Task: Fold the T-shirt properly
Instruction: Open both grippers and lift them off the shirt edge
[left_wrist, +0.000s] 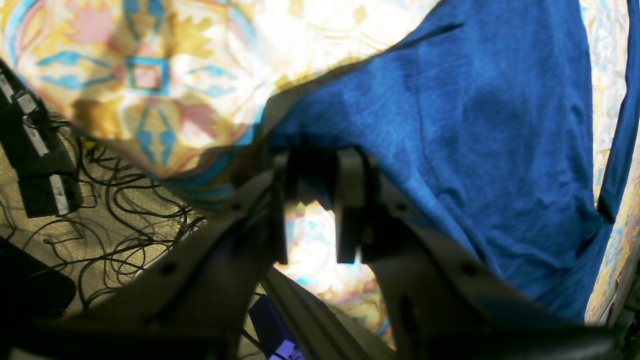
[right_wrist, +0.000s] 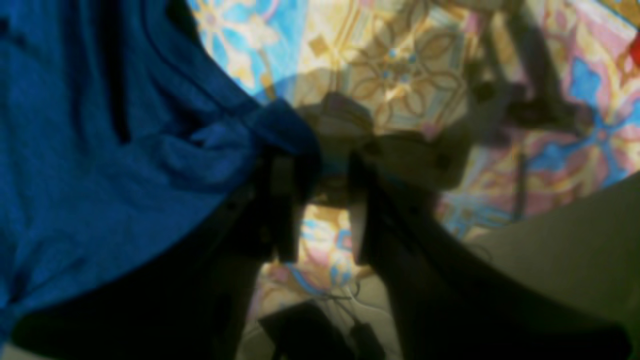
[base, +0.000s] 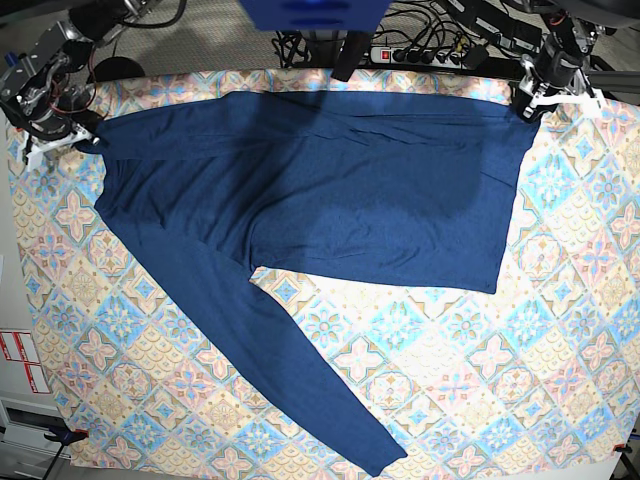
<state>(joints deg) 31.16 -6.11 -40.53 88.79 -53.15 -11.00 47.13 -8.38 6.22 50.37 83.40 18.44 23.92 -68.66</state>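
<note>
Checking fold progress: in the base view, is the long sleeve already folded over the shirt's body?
No. The sleeve of the T-shirt lies stretched diagonally across the tablecloth.

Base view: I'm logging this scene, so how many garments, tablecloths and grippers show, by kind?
Garments: 1, the T-shirt, dark blue, long-sleeved, spread out.
Tablecloths: 1, the tablecloth, pastel tile pattern, under the shirt.
Grippers: 2, the left gripper and the right gripper, at opposite far corners of the shirt.
Total: 4
</note>
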